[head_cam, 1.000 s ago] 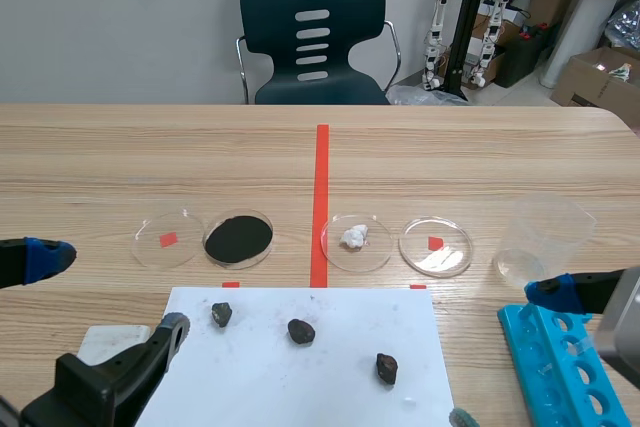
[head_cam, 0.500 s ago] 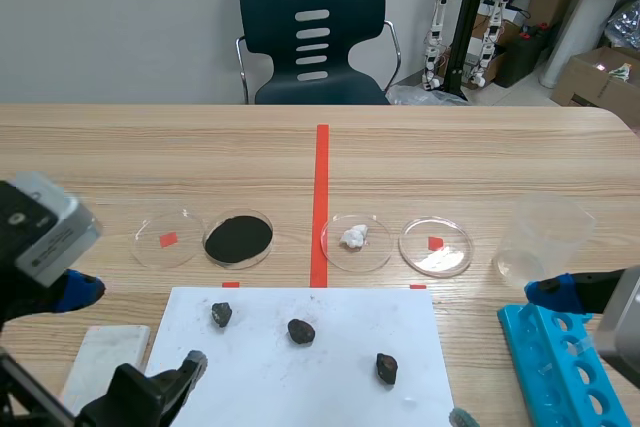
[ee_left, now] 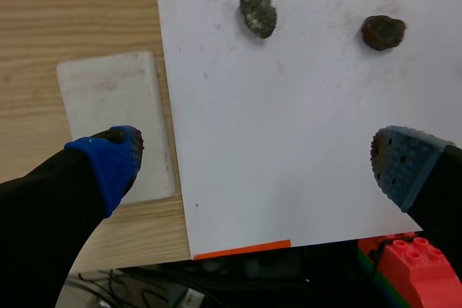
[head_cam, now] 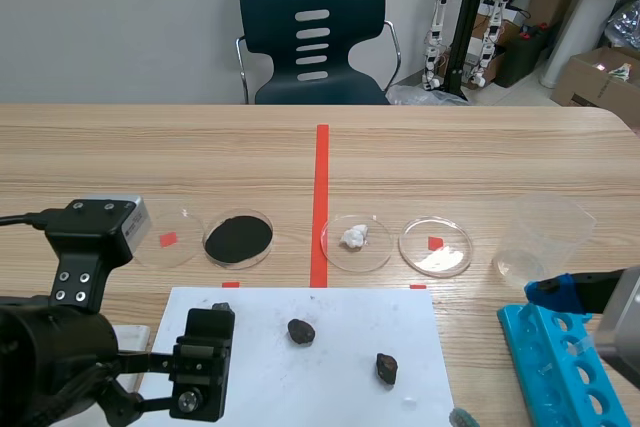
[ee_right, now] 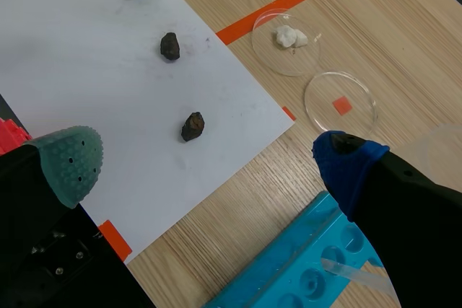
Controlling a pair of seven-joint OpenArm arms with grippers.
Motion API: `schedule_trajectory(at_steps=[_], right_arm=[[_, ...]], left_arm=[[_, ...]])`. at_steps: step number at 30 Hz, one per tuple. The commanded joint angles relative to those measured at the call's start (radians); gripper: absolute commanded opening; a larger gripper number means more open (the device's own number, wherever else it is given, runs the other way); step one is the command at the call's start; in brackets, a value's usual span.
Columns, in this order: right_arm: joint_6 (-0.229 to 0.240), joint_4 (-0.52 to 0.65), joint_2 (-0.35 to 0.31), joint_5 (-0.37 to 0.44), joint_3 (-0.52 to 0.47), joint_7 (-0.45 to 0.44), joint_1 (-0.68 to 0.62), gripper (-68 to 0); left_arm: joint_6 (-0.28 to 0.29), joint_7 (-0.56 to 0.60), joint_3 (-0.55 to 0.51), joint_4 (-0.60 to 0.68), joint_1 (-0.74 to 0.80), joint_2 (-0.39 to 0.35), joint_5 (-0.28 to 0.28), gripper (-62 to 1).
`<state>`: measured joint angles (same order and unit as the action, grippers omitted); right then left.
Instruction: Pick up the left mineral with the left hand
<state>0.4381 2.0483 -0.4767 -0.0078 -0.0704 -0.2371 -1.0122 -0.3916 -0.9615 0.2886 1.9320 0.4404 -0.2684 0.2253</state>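
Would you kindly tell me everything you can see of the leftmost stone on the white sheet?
The leftmost stone is a small, rough, dark grey lump with paler specks and an irregular outline. It lies on the white sheet near one corner, touching only the paper. The brownish middle stone lies apart beside it. The left tool is open, with the stone ahead of its fingers and untouched.

Left mineral (ee_left: pixel 258 16) was recorded as dark grey, pale-speckled; middle mineral (ee_left: pixel 383 32) as dark brown. Paper sheet (ee_left: pixel 289 142) was noted white, tube rack (head_cam: pixel 555 362) light blue, powder (head_cam: pixel 238 238) black, table (head_cam: pixel 200 147) light wood-grained.
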Motion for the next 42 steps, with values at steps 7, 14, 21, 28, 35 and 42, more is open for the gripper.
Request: schedule_trajectory(at_steps=[7, 14, 21, 28, 35, 42], right_arm=[[-0.001, 0.02, 0.0, 0.012, -0.002, -0.012, -0.004, -6.7], [-0.001, 0.02, 0.0, 0.012, -0.002, -0.012, -0.004, -6.7], [-0.001, 0.02, 0.0, 0.011, -0.002, -0.012, -0.004, -6.7], [-0.001, 0.02, 0.0, 0.011, -0.002, -0.012, -0.004, -6.7], [-0.001, 0.02, 0.0, 0.011, -0.002, -0.012, -0.004, -6.7], [-0.001, 0.02, 0.0, 0.011, -0.002, -0.012, -0.004, -6.7]], left_arm=[[-0.177, -0.034, 0.11, -0.116, -0.176, 0.025, -0.001, 1.4], [-0.198, -0.065, 0.143, -0.237, -0.312, 0.101, -0.003, 1.4], [-0.198, -0.164, 0.151, -0.41, -0.463, 0.17, -0.013, 1.4], [-0.198, -0.212, 0.151, -0.523, -0.557, 0.204, -0.035, 1.4], [-0.198, -0.236, 0.151, -0.605, -0.61, 0.204, -0.036, 1.4], [-0.198, -0.232, 0.151, -0.639, -0.626, 0.204, -0.067, 1.4]])
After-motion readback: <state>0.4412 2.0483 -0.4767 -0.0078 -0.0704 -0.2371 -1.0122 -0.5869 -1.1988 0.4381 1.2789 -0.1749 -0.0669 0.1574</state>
